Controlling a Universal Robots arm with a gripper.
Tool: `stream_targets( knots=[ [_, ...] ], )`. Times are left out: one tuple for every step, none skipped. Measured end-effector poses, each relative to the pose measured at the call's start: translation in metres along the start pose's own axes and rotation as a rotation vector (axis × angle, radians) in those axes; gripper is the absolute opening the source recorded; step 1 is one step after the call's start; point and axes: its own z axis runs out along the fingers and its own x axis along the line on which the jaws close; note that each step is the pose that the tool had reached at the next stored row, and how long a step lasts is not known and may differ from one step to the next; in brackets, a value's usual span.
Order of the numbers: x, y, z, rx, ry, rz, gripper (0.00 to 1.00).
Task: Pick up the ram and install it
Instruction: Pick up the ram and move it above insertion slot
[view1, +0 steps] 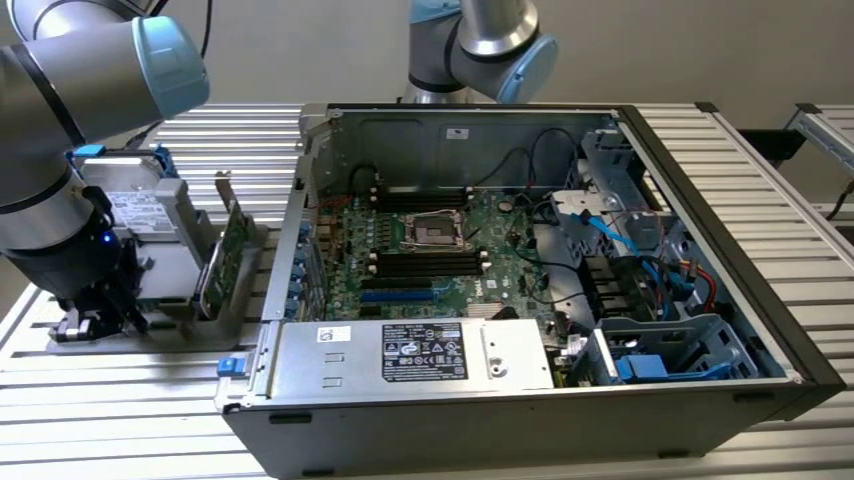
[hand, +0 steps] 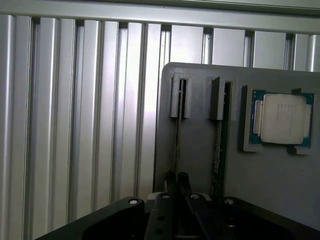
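You have the gripper (hand: 176, 179) clenched on the ram (hand: 177, 135), which stands on edge between its fingertips in a slot of the grey holder (hand: 195, 150). A second stick (hand: 218, 150) sits in the slot just beside the gripper, and a processor (hand: 280, 119) lies further out on that same side.

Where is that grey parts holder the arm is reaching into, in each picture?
Exterior view: the grey holder stands on the ribbed table at the exterior view's left, beside the open computer case.
Wrist view: the holder seen from above, with two slots and a processor chip in a recess.
Shared landmark: the gripper, closed on the ram in one slot.
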Motion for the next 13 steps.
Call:
stream_targets(
  knots=[
    [0.0000,0.0000,0.0000,0.0000,-0.0001,0.000,0.13],
    [0.0000,0.0000,0.0000,0.0000,0.0000,0.000,0.13],
    [0.0000,0.0000,0.0000,0.0000,0.0000,0.000,0.13],
    [0.0000,0.0000,0.0000,0.0000,-0.0001,0.000,0.13],
    [0.0000,0.0000,0.0000,0.0000,-0.0005,0.000,0.13],
    [-0.0001,0.0000,0.0000,0.0002,-0.0011,0.000,0.13],
    [0.0000,0.0000,0.0000,0.0003,-0.0018,0.000,0.13],
    [0.0000,0.0000,-0.0002,0.0004,-0.0028,0.000,0.13],
    [-0.0001,0.0000,-0.0006,0.0004,-0.0039,0.000,0.13],
    [-0.0001,0.0000,-0.0013,0.0002,-0.0049,0.000,0.13],
    [-0.0001,0.0000,-0.0020,0.0003,-0.0063,0.000,0.13],
    [-0.0001,0.0001,-0.0027,0.0004,-0.0080,0.000,0.13],
    [-0.0001,0.0001,-0.0035,0.0005,-0.0100,0.000,0.13]
  ],
)
